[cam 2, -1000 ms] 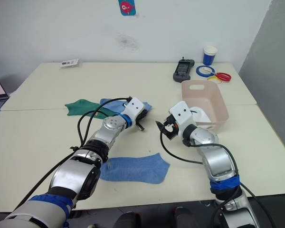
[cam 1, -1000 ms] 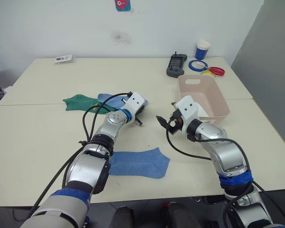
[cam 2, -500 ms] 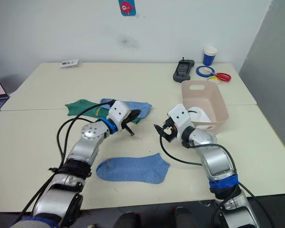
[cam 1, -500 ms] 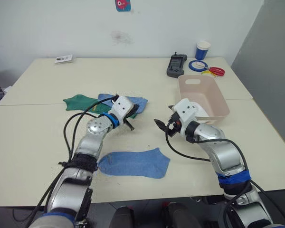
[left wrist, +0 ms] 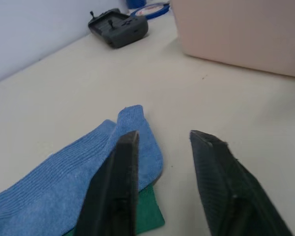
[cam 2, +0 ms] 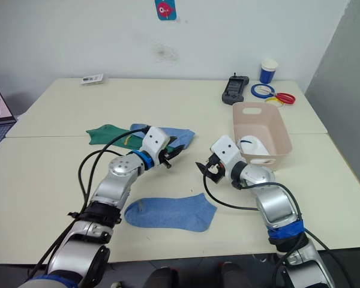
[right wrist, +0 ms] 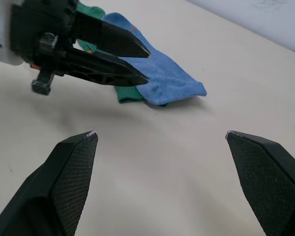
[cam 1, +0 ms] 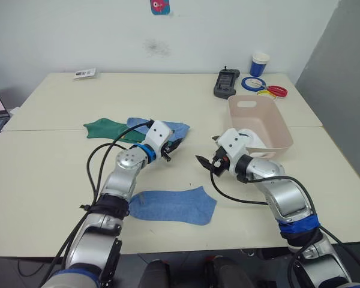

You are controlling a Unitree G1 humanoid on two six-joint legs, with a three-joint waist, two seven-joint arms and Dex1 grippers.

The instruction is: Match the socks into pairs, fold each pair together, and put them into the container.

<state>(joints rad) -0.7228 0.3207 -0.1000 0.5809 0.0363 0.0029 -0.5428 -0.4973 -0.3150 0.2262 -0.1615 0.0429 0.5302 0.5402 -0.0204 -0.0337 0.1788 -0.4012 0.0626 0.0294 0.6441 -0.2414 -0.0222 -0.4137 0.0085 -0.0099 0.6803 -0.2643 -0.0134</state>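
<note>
Starting nearest you, one light blue sock lies flat alone. Your left gripper hovers, fingers apart and empty, above a second blue sock overlapping a green sock. Your right gripper is spread wide. Beyond, the container holds white fabric.

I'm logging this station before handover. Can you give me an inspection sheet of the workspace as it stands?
Surface: pale table, two tops butted together.
Job's things: light blue sock flat near the front edge; another light blue sock lying over a dark green sock; white socks inside the pink bin.
Clutter: black handset, paper cup, tape rings, small card.
Grippers: left gripper open, at the blue sock's edge; right gripper open, empty.
Cables: black cables looping along both arms.
Surroundings: white wall, sticker.
</note>
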